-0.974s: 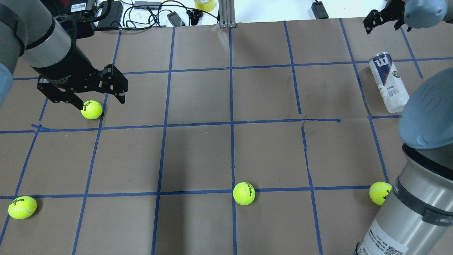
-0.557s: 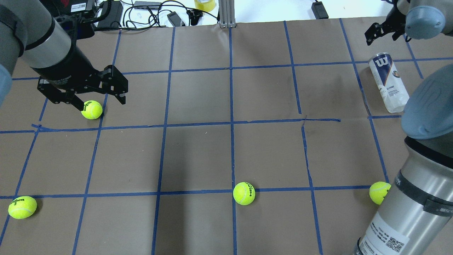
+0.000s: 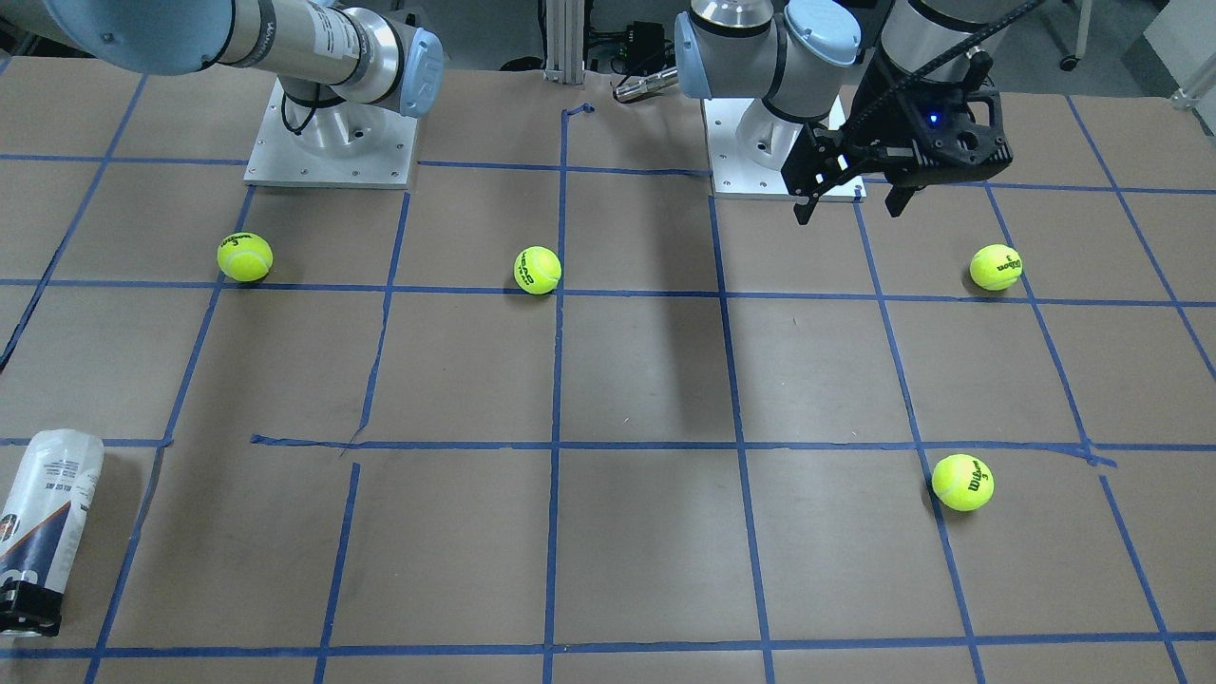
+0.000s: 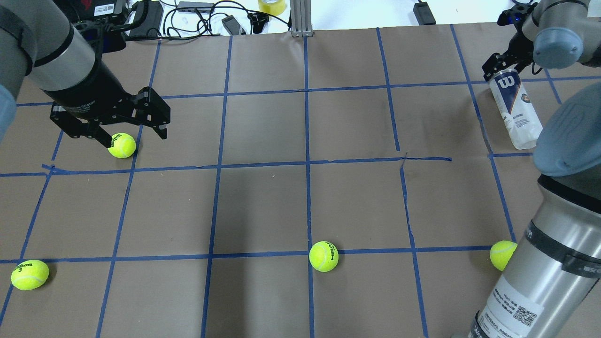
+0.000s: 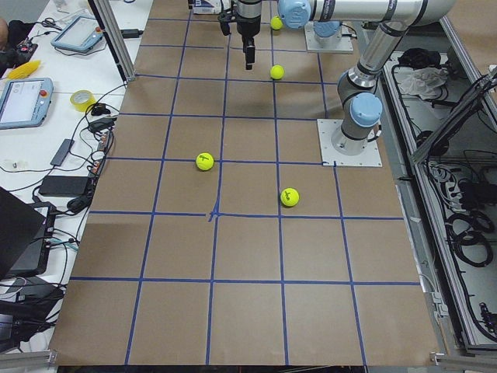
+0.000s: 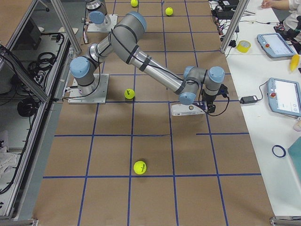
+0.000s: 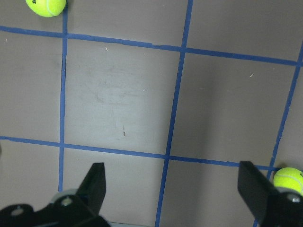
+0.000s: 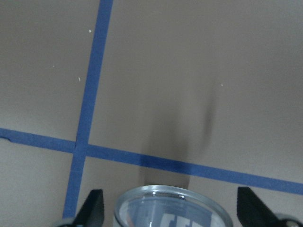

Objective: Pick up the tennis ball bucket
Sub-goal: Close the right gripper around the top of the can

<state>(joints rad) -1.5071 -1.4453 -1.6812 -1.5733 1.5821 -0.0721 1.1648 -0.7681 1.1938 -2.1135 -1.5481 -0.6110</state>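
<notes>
The tennis ball bucket is a clear can with a white and navy label. It lies on its side at the table's far right, and also shows in the front-facing view and the right side view. My right gripper is open and low over the can's metal-rimmed end. In the right wrist view the rim sits between the two spread fingers. My left gripper is open and empty, high above bare table near a tennis ball.
Other tennis balls lie at the front left, front middle and front right. My right arm's elbow hangs over the right edge. Cables, a power brick and a tape roll lie past the far edge.
My right gripper has moved down and toward the can's rimmed end and now straddles it. The left arm, the can and the balls have not moved.
</notes>
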